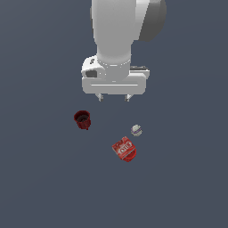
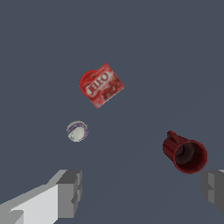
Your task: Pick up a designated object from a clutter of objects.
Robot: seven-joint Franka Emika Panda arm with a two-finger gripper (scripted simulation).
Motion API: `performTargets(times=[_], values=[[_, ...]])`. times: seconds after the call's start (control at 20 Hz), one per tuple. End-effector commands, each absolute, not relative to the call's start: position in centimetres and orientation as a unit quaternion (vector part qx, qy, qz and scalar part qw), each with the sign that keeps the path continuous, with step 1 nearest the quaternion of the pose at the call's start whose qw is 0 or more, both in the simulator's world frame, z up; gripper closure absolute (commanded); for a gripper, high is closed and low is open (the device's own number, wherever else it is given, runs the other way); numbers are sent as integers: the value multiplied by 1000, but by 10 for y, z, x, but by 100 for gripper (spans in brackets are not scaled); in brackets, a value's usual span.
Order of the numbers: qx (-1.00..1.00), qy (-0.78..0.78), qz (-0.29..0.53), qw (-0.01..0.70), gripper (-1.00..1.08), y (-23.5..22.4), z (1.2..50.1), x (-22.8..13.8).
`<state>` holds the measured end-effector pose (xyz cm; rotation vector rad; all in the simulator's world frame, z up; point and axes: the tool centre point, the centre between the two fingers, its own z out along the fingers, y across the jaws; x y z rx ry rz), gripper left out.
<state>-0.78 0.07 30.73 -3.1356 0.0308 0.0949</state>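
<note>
The red box with white lettering [image 1: 122, 148] lies flat on the grey floor, resting partly on a bright red cup [image 1: 129, 155] that peeks out from under it. In the wrist view the box [image 2: 102, 85] covers most of that cup [image 2: 86, 78]. A dark red cup [image 1: 82, 119] stands toward the exterior view's left; it also shows in the wrist view [image 2: 185, 153]. A tiny grey-white ball [image 1: 136, 130] lies just above the box in the exterior view and shows in the wrist view [image 2: 77, 131]. My gripper [image 1: 114, 97] hangs above the items, open and empty, its fingertips [image 2: 70, 191] wide apart.
The plain dark grey floor [image 1: 44, 187] spreads all around the items. Nothing else stands on it.
</note>
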Motion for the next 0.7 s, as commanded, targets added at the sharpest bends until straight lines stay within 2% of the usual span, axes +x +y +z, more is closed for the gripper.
performTargets(times=[0.0,0.45,0.65], values=[[-999,10,30,2,-92,1,307,-8],[-999,-28,37,-3,-92,35,301,-12],[-999,-31,38,-3,-92,36,301,-12]])
